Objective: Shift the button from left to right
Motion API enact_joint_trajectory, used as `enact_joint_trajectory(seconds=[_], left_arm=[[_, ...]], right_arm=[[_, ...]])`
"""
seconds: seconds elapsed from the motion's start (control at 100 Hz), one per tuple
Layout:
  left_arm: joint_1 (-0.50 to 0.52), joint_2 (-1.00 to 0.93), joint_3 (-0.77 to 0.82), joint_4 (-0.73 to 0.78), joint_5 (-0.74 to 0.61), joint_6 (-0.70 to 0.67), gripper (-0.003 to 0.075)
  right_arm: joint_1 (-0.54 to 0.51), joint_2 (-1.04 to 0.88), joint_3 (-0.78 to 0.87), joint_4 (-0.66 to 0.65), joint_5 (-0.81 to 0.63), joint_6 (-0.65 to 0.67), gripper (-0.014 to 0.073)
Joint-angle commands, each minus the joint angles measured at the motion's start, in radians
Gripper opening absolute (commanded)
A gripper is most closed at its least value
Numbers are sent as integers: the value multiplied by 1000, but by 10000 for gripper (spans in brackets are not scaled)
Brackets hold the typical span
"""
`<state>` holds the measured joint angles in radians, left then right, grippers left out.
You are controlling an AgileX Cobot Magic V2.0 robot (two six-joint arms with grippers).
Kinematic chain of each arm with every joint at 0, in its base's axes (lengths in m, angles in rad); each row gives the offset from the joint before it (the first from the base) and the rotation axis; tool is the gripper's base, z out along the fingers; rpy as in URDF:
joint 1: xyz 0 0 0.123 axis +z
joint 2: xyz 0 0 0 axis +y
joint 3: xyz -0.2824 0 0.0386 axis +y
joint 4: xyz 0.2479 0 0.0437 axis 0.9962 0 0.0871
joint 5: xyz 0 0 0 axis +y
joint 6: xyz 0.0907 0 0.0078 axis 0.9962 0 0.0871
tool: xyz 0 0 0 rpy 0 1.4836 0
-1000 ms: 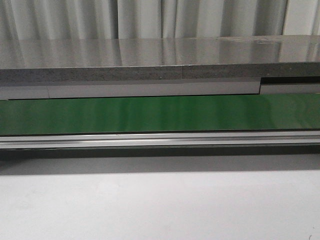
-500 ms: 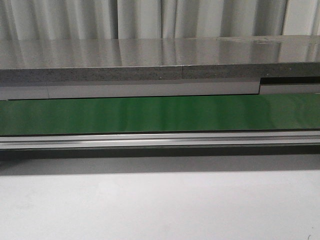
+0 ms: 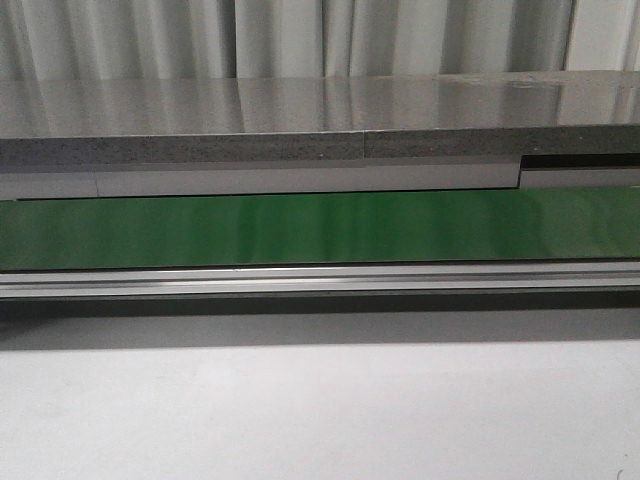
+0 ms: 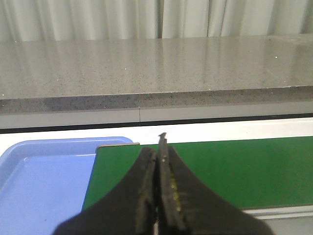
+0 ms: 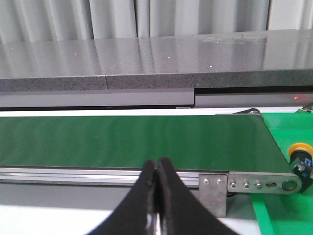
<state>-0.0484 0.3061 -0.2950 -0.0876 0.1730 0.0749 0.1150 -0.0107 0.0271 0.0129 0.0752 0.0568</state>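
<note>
The button's [image 5: 301, 155] yellow ring and dark body show.

left tool [image 4: 160, 196]: black, tapered fingers, yellowish specks | right tool [image 5: 156, 200]: black, tapered fingers

A factory-style workcell: a green conveyor belt [image 3: 320, 228] (aluminium-railed) below a grey stone counter [image 3: 320, 120], curtained behind.

Even, soft light fills all three views, fairly bright. The grey counter [image 3: 320, 105] carries pale vertical reflections of the curtain [image 3: 300, 35] behind it. A dark shadow band lies under the conveyor rail [image 3: 320, 280]. Near the wrist lenses, both black claws look blurred; the green belt [image 3: 320, 228] shows a faint sheen.
</note>
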Motion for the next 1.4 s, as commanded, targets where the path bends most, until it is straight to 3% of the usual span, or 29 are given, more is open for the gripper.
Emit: enact_joint_trajectory(seconds=[0.0,1.05,1.12,1.39], left_arm=[[-7,5,-26,-12,-86,0,-20],[-7,4,26,16,-95,0,-20],[-7,-13,49,75,-121,0,-20],[-7,-167,150,79,-173,-8,-20]], right_arm=[[-8,-20,-14,-13,-90,1,-67],[-8,-20,-14,-13,-90,1,-67],[-8,-20,-14,-13,-90,1,-67],[-8,-20,-14,-13,-90,1,-67]])
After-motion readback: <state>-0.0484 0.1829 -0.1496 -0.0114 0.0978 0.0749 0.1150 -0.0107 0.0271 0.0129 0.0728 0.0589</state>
